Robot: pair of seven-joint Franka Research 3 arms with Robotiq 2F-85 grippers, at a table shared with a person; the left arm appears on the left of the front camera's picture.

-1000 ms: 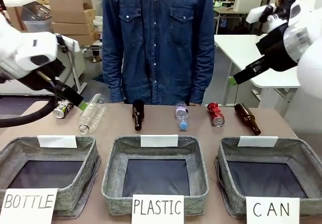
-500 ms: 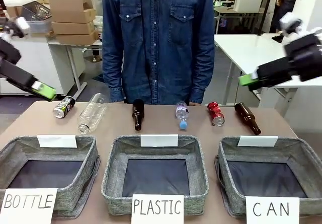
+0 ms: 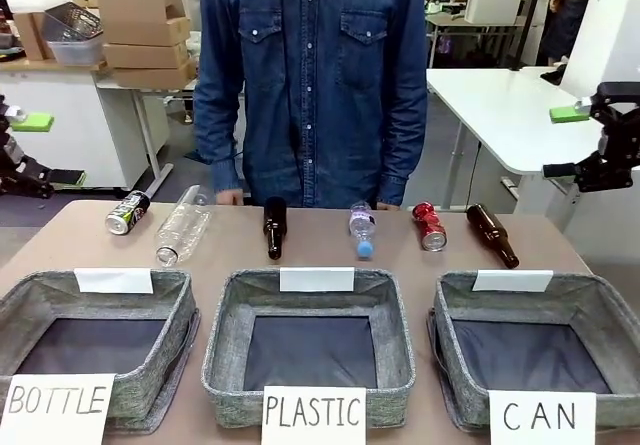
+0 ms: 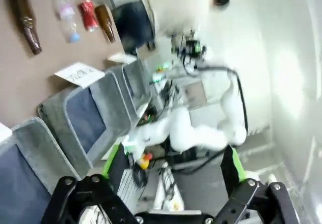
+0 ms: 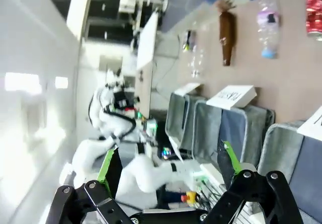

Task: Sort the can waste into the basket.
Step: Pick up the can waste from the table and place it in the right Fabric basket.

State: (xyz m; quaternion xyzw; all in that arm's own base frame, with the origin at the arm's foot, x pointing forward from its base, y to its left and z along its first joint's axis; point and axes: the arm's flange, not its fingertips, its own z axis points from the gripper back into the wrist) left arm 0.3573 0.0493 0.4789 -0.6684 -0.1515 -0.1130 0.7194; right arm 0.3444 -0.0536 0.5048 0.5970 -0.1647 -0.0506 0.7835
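At centre right, red can [image 3: 430, 227] lies end-on toward the camera; at middle left, black can [image 3: 126, 212] apparently points lower-left. Left gripper [image 4: 173, 158] and right gripper [image 5: 167, 158] hang with jaws spread wide, empty.

White arm [image 4: 201, 133], black left claw [image 4: 171, 159], green pads [image 4: 233, 164]

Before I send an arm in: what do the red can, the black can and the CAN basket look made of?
Red can: likely thin metal, glossy red paint, silver ends, side looks dented. Black can: probably the same metal, dark printed skin with green-yellow marks, silvery end. CAN basket: soft grey felt-like fabric, matte and fuzzy, darker smooth lining inside.
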